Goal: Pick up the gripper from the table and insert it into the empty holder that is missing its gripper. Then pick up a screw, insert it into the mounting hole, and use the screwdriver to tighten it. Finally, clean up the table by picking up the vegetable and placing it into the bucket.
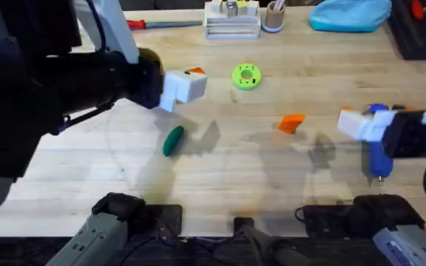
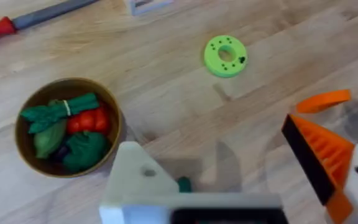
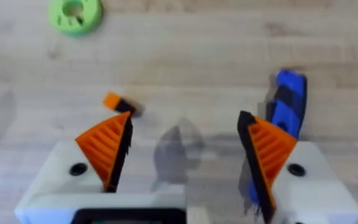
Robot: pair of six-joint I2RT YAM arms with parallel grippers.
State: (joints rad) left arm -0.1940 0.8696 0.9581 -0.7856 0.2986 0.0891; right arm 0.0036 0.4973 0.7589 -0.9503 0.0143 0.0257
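Beyond the right gripper's (image 3: 182, 152) parted jaws lies the gripper (image 3: 120, 102).

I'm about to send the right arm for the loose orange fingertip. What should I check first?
1. Orange gripper lying free, nothing on it: ok.
2. Right gripper open and empty: ok.
3. Holder on the left gripper bare, with no pad: ok.
4. Screwdriver well away from the right gripper: not ok, it lies right beside it.
5. Where the screw is: cannot tell.
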